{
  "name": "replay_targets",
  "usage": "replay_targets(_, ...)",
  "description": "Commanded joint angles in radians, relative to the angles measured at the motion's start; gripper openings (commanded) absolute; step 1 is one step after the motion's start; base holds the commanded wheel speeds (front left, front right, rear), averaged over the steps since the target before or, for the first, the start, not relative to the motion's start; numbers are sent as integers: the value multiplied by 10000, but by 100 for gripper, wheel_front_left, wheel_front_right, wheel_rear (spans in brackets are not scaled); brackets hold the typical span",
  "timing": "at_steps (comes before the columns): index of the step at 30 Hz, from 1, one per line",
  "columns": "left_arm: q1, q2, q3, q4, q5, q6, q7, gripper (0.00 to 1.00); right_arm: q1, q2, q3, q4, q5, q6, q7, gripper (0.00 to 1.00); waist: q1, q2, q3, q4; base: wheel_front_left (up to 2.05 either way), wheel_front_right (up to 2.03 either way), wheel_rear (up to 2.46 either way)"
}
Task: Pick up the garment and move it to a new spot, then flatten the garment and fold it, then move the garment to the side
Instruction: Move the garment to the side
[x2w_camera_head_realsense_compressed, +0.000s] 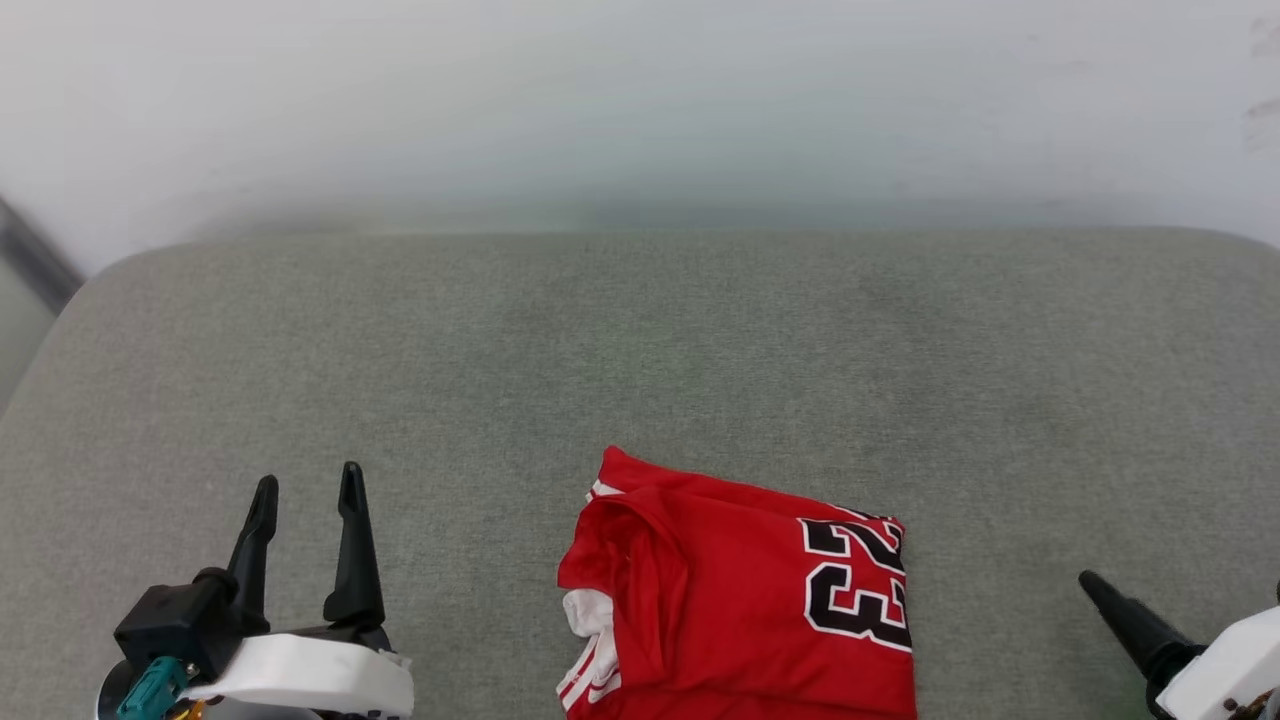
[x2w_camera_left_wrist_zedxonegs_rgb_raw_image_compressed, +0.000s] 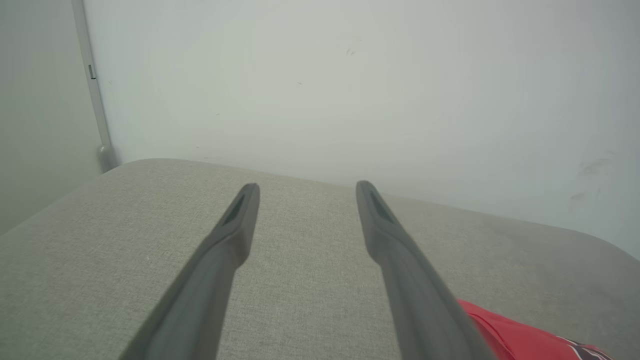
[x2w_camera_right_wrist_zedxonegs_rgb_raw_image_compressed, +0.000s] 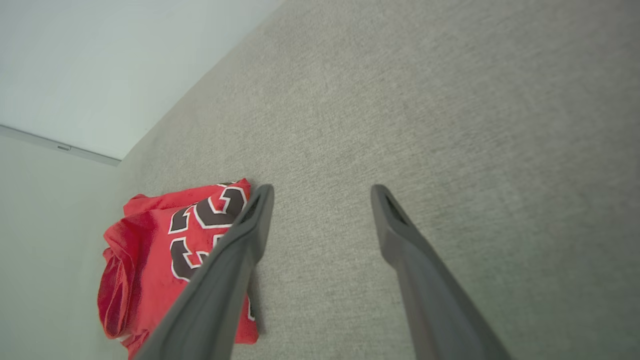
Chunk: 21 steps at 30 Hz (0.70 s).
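Observation:
The garment, a red jersey with black-and-white numerals and white striped sleeve trim, lies folded in a compact bundle at the near middle of the grey cushioned surface. My left gripper stands open at the lower left, well apart from the garment, nothing between its fingers. In the left wrist view the gripper hovers over bare fabric with a red edge of the garment at lower right. My right gripper is open over bare cushion, the garment to its left; one right finger shows in the head view.
A pale wall runs behind the cushion's rounded far edge. A grey vertical strip marks the wall corner to the left. Bare grey cushion stretches wide beyond and on both sides of the garment.

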Motion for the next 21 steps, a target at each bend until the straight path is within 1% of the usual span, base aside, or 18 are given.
replay_targets(1,-137,-86,-32,-13,63,-48,-34,100,-218,2,42,117,284,0,153,100,0,0,249,253,0,0,0)
replay_targets(4,-381,-218,-55,26,178,-165,-58,100,-411,61,330,792,942,0,861,100,0,0,524,495,0,0,0)
replay_targets(9,-772,-495,-44,139,335,-398,-80,100,-892,395,1138,1395,1931,0,1464,100,0,0,925,841,0,0,0)
replay_targets(14,-1004,-640,35,269,435,-560,-90,100,-1289,426,1920,1852,2524,-5,1673,100,0,0,1252,1014,0,0,0)
replay_targets(17,-1071,-703,102,347,504,-668,-93,100,-1473,331,2332,2087,2733,-8,1739,100,0,0,1393,1076,0,0,0)
replay_targets(18,-1074,-723,121,390,522,-718,-94,100,-1519,273,2456,2140,2726,-9,1681,70,0,0,1398,1097,0,0,0)
replay_targets(19,-1091,-748,141,426,554,-734,-95,100,-1575,226,2593,2182,2735,-11,1647,20,0,0,1390,1113,0,0,0)
replay_targets(20,-1090,-771,161,461,579,-769,-95,100,-1602,201,2690,2206,2809,-11,1595,0,0,0,1360,1122,0,0,0)
replay_targets(21,-1062,-797,183,496,576,-800,-95,100,-1622,153,2779,2167,2834,-9,1526,0,0,0,1310,1124,0,0,0)
